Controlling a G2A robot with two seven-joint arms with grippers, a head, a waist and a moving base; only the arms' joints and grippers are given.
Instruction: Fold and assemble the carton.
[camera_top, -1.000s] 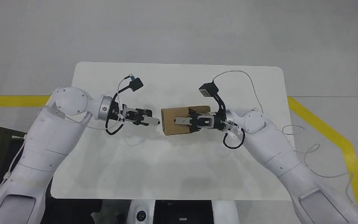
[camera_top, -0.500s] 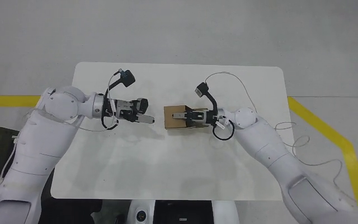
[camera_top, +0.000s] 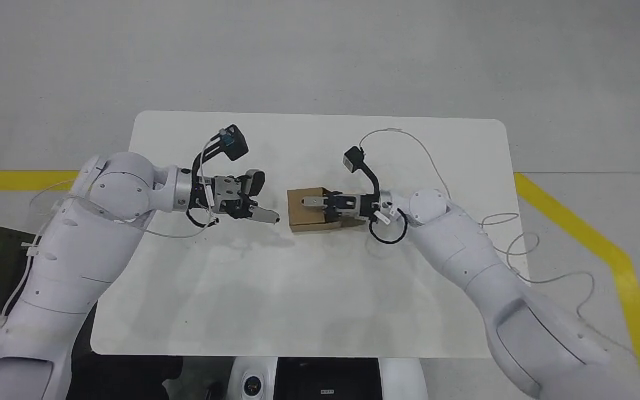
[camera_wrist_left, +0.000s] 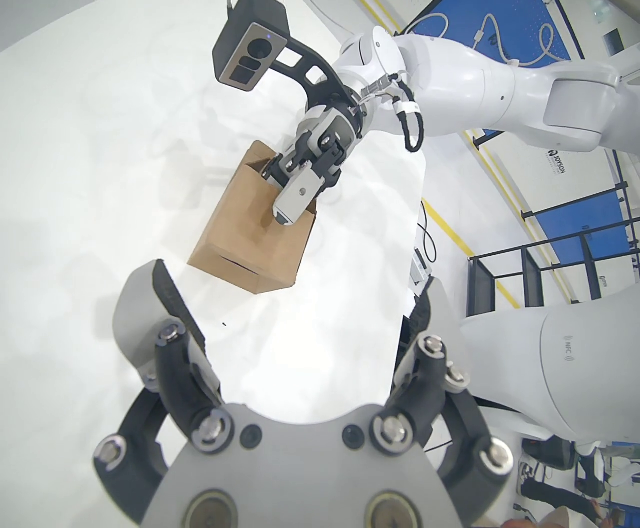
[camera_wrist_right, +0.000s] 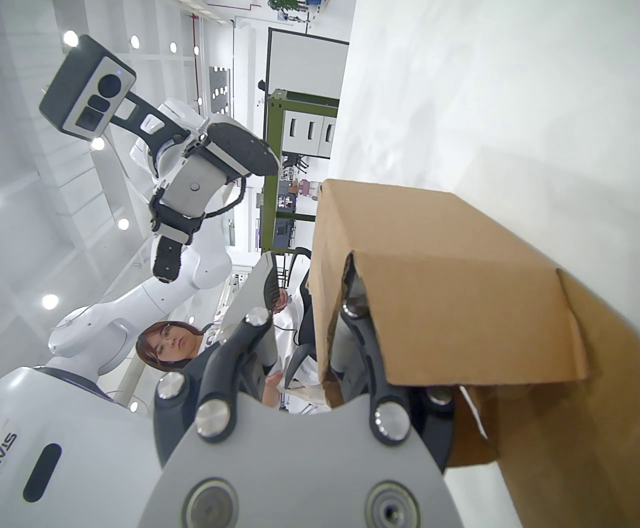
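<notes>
The carton (camera_top: 303, 210) lies on its side near the middle of the white tabletop (camera_top: 300, 300). Its closed end faces left and its open end faces right. The right pincer (camera_top: 318, 203) comes in from the right at the open end. It is loosely astride the carton's upper wall, with one finger inside and the other lying along the outside. The left pincer (camera_top: 262, 198) hangs just left of the carton, apart from it, its fingers spread wide and holding nothing.
</notes>
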